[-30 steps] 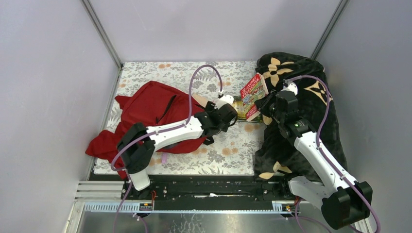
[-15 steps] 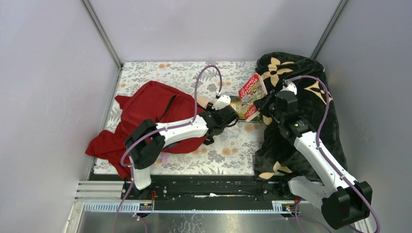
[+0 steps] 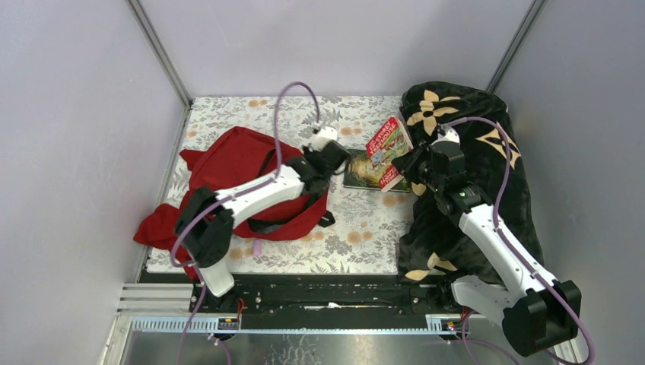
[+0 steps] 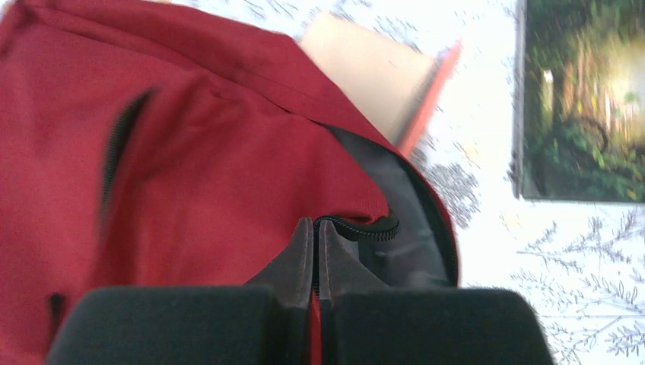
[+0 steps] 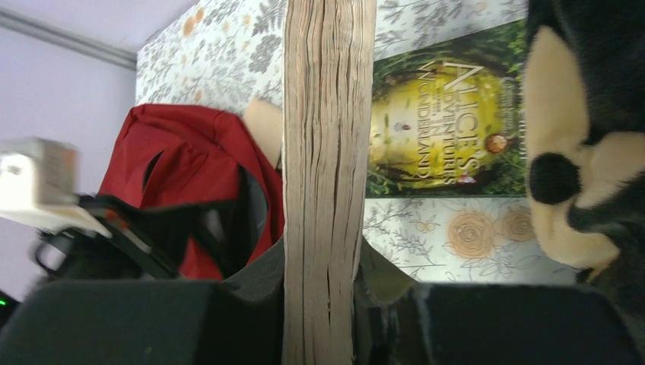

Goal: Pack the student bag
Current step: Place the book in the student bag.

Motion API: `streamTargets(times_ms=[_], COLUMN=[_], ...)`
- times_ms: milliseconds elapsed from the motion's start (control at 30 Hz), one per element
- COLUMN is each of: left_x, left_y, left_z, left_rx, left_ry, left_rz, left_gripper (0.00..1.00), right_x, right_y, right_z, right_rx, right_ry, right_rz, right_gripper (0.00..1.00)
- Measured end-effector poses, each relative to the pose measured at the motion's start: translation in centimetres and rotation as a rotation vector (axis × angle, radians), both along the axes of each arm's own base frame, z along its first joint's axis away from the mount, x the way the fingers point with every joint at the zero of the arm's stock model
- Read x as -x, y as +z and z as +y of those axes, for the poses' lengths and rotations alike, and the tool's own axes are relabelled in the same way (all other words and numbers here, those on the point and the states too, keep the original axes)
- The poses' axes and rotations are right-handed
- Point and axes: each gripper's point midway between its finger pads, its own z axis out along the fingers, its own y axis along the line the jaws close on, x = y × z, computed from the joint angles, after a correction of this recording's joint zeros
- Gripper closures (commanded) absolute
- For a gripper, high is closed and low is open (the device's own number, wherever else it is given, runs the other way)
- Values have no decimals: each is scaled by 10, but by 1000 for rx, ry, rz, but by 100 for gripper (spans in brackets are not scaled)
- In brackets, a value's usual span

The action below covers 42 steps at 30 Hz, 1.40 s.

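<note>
Left gripper (image 4: 314, 228) is pinched closed on the bag (image 4: 190, 152) at its zipper rim. Right of the bag, right gripper (image 5: 323, 285) clamps an upright book (image 5: 327, 114).

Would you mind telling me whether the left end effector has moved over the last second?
Yes. The left end effector has shifted toward the far wall and leftward, off the green book it overlapped earlier.

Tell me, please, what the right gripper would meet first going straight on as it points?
Probably the green book flat on the table, just beyond the red book the right gripper holds; depth is unclear.
</note>
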Motion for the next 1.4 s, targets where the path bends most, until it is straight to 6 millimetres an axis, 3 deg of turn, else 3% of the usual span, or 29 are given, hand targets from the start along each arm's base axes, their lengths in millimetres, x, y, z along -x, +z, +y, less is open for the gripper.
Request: streamTargets(times_ms=[133, 333, 467, 700, 867, 1167, 1300, 1367, 1400], left_x=[-18, -27, -25, -31, -28, -17, -12, -10, -10], left_y=[54, 155, 190, 199, 196, 221, 231, 236, 236], left_z=[33, 83, 105, 109, 104, 108, 111, 111, 112], left_rx=[102, 259, 281, 333, 382, 468, 502, 525, 526], left_ry=[41, 83, 87, 51, 19, 14, 25, 29, 30], left_rz=[-65, -240, -307, -295, -265, -298, -322, -331, -332], left_gripper=[100, 100, 100, 100, 100, 100, 100, 100, 100], right_x=[1, 7, 14, 36, 43, 28, 25, 12, 12], right_y=[-1, -2, -3, -16, -25, -42, -62, -63, -63], right_z=[16, 64, 100, 170, 207, 284, 326, 350, 359], right_rx=[-33, -150, -238, -398, -493, -505, -507, -513, -513], right_ry=[87, 350, 523, 740, 808, 852, 843, 840, 847], right_rz=[5, 39, 77, 202, 263, 330, 358, 344, 338], right_gripper=[100, 100, 100, 100, 100, 100, 100, 100, 93])
